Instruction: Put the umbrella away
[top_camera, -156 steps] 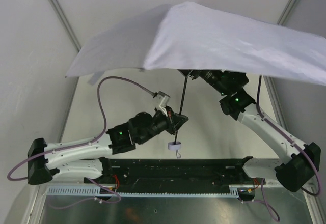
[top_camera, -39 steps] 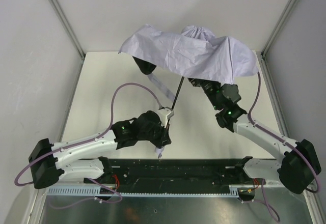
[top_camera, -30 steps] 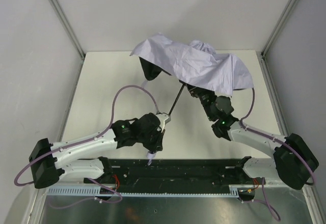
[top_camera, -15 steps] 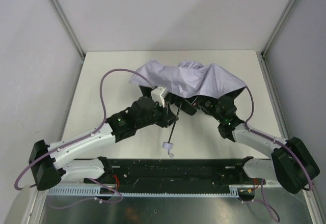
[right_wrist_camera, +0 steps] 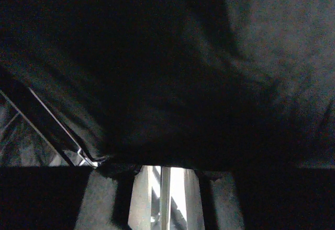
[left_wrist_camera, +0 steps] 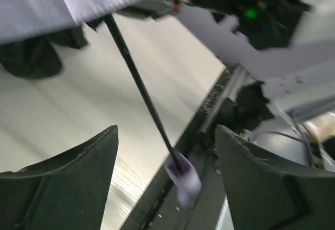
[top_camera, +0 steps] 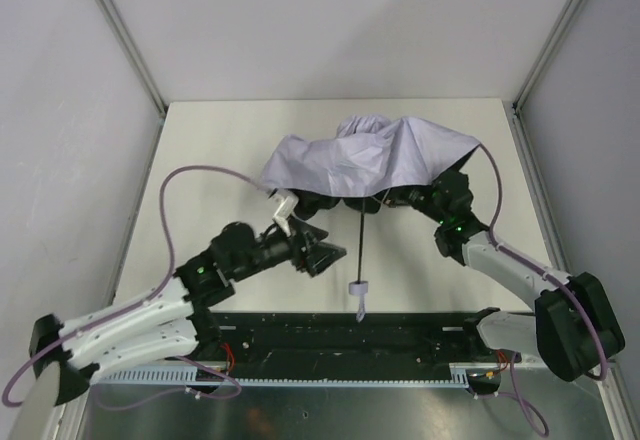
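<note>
The umbrella's pale lavender canopy is bunched loosely above the middle of the table. Its thin black shaft hangs down to the small pale handle. My left gripper stands open just left of the shaft, not touching it. In the left wrist view the shaft and handle sit beyond the spread fingers, clear of both. My right arm reaches under the canopy, where its gripper is hidden. The right wrist view is dark under the fabric; a thin rod shows between the fingers.
A black rail runs along the near table edge below the handle. The white table is boxed in by grey walls and metal posts. A lavender cable loops above the left arm.
My left gripper has opened, let go of the shaft and drawn back to the left. The canopy has sunk. The shaft now hangs straight from the right arm's side.
</note>
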{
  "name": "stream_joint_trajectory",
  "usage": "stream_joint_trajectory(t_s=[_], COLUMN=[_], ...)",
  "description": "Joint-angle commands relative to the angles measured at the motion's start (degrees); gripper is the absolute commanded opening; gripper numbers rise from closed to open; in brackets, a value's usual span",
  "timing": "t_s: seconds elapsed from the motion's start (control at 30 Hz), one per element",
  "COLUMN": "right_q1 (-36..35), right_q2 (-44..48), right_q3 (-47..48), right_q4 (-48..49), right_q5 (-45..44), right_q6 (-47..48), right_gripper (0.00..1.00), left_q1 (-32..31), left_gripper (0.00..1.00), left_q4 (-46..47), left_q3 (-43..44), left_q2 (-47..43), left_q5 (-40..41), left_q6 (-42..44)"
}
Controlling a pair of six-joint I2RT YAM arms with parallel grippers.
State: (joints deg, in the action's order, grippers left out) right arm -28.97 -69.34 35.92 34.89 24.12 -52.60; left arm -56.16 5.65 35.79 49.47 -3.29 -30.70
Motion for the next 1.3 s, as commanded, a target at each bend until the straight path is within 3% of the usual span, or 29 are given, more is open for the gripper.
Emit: stream_joint_trajectory(t_s=[0.0,0.1,0.2,0.27,0.37,0.57,0.8,1.27], right_q1=[7.9,10.2,10.1,9.9,10.1,10.6,8.9,6.3], right_q2=[3.2,5.2,8.5,11.1,15.0,18.1,17.1,16.0], right_q3=[3.0,3.0,2.5,2.0,1.8,1.8,1.8,2.0], right_q4=[7.7,6.4,3.5,1.0,-3.5,-5.5,-4.0,-3.6], right_q5=[9.4,14.7,22.1,25.6,29.0,32.6,32.5,35.6], right_q6=[12.7,21.4,31.2,37.1,42.9,42.1,39.3,40.1], right_gripper=[0.00,0.00,0.00,0.00,0.00,0.00,0.00,0.00], left_q1=[-0.8,-0.8,-0.7,-0.1,2.5,7.4,7.6,7.4], left_gripper=[0.84,0.89,0.95,0.98,0.99,0.99,0.99,0.99], left_q4=[3.5,-2.4,-10.1,-14.8,-18.8,-18.1,-11.6,-7.5], left_q3=[-5.9,-4.8,1.6,7.6,18.5,31.2,33.2,37.6], left_q2=[-14.1,-22.1,-24.2,-21.8,-13.3,-2.5,5.0,19.9], left_q5=[-10.8,-11.6,-1.5,7.0,9.2,2.0,-13.2,-10.0], left_q6=[6.8,7.6,3.3,-0.8,-1.3,-0.3,3.2,3.3])
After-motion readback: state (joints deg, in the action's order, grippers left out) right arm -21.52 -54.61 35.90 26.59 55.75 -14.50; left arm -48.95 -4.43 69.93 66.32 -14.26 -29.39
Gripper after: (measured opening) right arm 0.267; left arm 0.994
